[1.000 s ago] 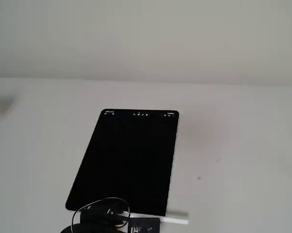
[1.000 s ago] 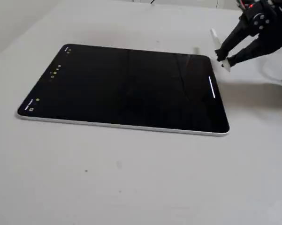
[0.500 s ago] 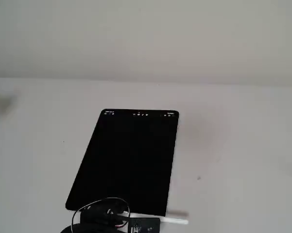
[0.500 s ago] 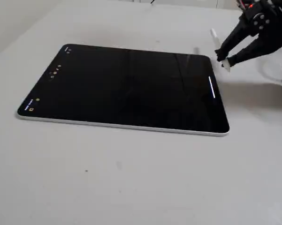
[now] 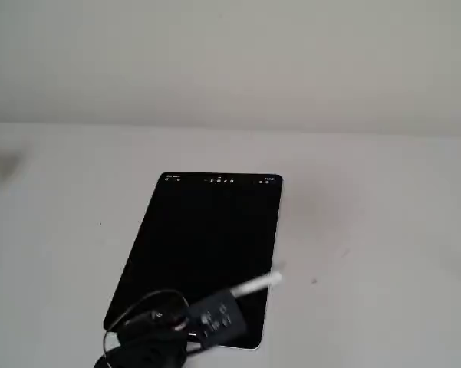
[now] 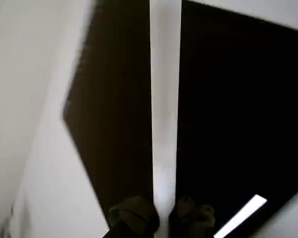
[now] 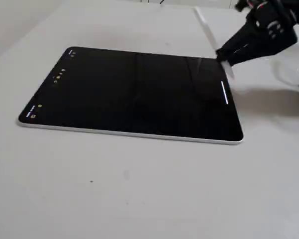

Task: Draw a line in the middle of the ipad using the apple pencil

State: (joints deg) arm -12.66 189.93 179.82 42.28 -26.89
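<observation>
The ipad (image 7: 129,92) lies flat on the grey table, its black screen up and tiny icons along its far short side in a fixed view (image 5: 215,230). A short white line (image 7: 224,93) shows near the short edge closest to the arm, also visible in the wrist view (image 6: 240,215). My black gripper (image 7: 223,56) is shut on the apple pencil (image 7: 205,26), a thin white stick held slanted over that end of the ipad. In the wrist view the apple pencil (image 6: 164,99) runs straight out from between my fingertips (image 6: 134,218) across the ipad (image 6: 233,99). I cannot tell whether it touches the glass.
The arm's black body with cables and a circuit board (image 5: 215,318) covers the ipad's near corner. Bare grey table (image 7: 139,189) surrounds the tablet, with a plain wall (image 5: 230,61) behind it.
The gripper has moved with the apple pencil from the table beside the ipad's near short edge to over that end of the screen, and the pencil has swung to a slant.
</observation>
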